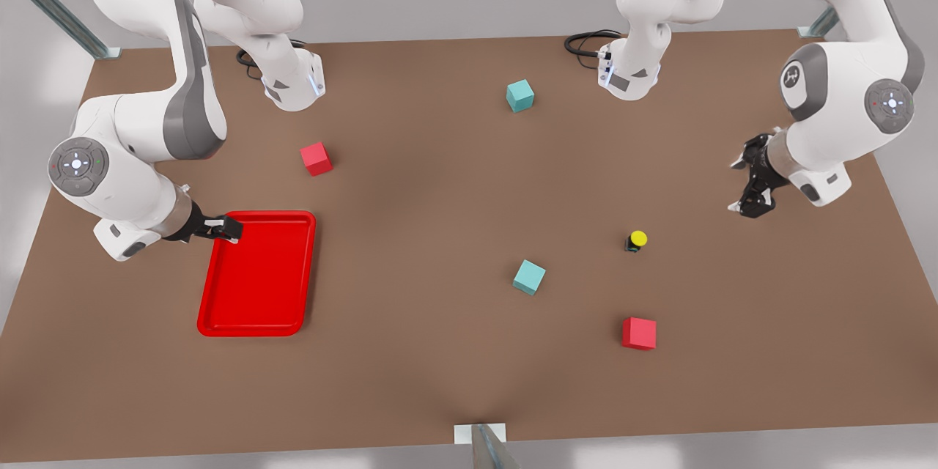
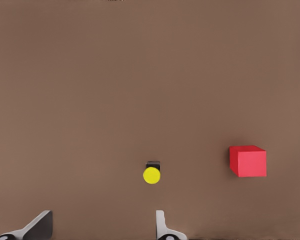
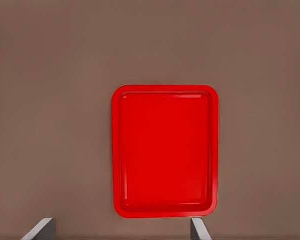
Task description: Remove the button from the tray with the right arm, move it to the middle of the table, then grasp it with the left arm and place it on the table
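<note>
Front view: button (image 1: 637, 240) upright on bare bench (image 1: 440, 183), centre-right, below-left of left hand (image 1: 749, 187), fingers spread, empty. Right hand (image 1: 223, 229) far left over empty tray (image 1: 258, 275) rim, spread.

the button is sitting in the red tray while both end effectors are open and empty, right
Not quite: the button stands on the table, far from the tray, as the front view shows. The left end effector and right end effector are indeed open and empty.

Both arms' upper links run off the front view's top edge, and the button's (image 2: 151, 173) body shows beside its cap.
</note>
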{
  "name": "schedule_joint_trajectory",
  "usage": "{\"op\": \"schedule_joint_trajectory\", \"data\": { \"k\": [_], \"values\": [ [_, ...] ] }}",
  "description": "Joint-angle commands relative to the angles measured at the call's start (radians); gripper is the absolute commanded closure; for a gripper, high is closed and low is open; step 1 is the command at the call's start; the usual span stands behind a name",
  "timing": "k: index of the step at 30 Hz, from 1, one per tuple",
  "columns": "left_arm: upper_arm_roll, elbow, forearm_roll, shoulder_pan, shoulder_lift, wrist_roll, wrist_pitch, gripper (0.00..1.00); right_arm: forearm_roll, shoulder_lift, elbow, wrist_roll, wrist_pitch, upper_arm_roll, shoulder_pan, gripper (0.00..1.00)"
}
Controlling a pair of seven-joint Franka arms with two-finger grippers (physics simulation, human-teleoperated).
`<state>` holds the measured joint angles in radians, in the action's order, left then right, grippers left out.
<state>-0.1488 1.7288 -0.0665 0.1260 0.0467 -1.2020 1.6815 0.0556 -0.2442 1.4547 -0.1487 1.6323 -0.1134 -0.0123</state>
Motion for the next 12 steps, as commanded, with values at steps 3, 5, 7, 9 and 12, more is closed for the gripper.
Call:
{"op": "schedule_joint_trajectory", "data": {
  "k": [3,5,7,9,12],
  "values": [
    [0.002,0.003,-0.016,0.058,0.024,1.340,0.086,0.00,-0.002,0.000,0.000,0.000,0.000,0.000,0.002,0.00],
    [0.015,-0.001,-0.013,0.061,0.053,1.339,0.096,0.00,-0.002,0.000,0.000,-0.003,0.000,0.000,0.006,0.00],
    [0.017,-0.031,-0.013,0.061,0.078,1.334,0.087,0.00,-0.002,0.002,-0.002,-0.003,0.000,0.000,0.008,0.00],
    [0.017,-0.032,-0.013,0.061,0.093,1.328,0.089,0.00,-0.002,0.002,-0.002,-0.002,0.000,0.000,0.006,0.00],
    [0.026,-0.032,-0.013,0.063,0.093,1.312,0.087,0.00,-0.002,0.002,-0.004,-0.003,0.000,0.000,0.008,0.00]
  ]
}}
